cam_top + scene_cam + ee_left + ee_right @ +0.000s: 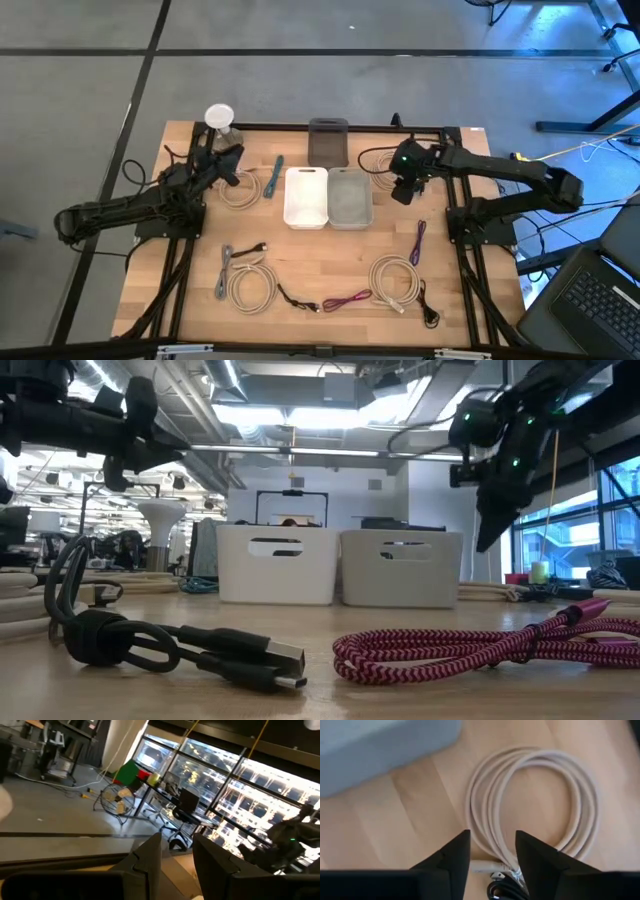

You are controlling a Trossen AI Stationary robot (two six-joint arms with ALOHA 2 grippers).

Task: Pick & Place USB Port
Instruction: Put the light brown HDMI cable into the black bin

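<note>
Two dark arms flank a pale wooden worktop (320, 270) framed in black rails, its plank grain plain under scattered cables. At centre sit two rounded plastic bins side by side, a white bin (306, 197) and a grey bin (349, 197), with a darker grey bin (328, 142) behind them. The right hand (404, 190) hangs just off the grey bin's right side, fingers apart and holding nothing; directly beneath it lies a smooth cream cable coil (540, 805), its plug end just ahead of the fingertips. The left hand (232, 162) hovers at the far left above another cream coil (240, 190), its fingers slightly apart and empty. Nearest the front edge lie a braided magenta cable (470, 645) and a bundled black USB cable (170, 645).
</note>
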